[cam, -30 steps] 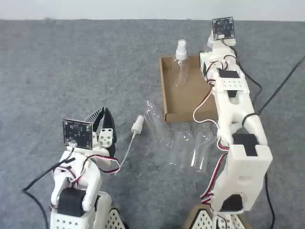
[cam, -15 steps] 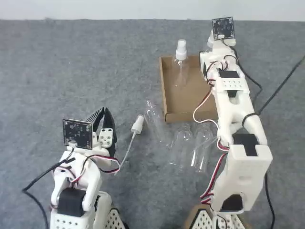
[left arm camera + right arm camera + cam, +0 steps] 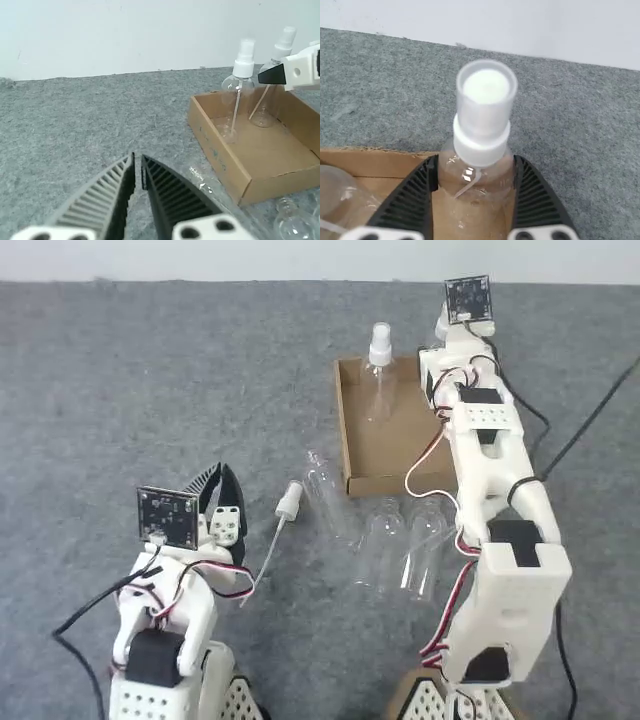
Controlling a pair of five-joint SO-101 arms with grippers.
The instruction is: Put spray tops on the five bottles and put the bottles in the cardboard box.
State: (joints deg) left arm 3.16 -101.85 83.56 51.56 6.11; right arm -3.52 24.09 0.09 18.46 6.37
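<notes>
**At the far end of the cardboard box (image 3: 343, 425), the right gripper (image 3: 475, 161) clasped a spray bottle (image 3: 482, 135) while the left arm barely stirred**

Over the last second only one small thing changed. In the high view the left arm, at the near left of the grey table (image 3: 150, 390), edged slightly to the right. The right arm, the box and every bottle stayed where they were. Judged from that, the task had not advanced in this second, and the left arm looked to be only starting towards its next piece.

The right gripper was spread just as wide as the spray bottle's body. One finger lay against each side below the white top, seemingly touching and holding it. That bottle stood upright in the far right corner of the box. Whether its base rested fully on the box floor could not be told.

A second capped bottle (image 3: 379, 375) stood upright in the far left part of the box, apart from the gripper.

The left gripper (image 3: 138, 161) was pressed nearly together, with only a sliver between its ribbed fingers. It held nothing and hung above bare table.

Just to its right lay a loose spray top (image 3: 289, 502), its thin tube trailing towards the near side. Three uncapped bottles (image 3: 381, 535) lay on their sides just near of the box, between the two arms. By this count two bottles were done and three were left to cap and box.
</notes>
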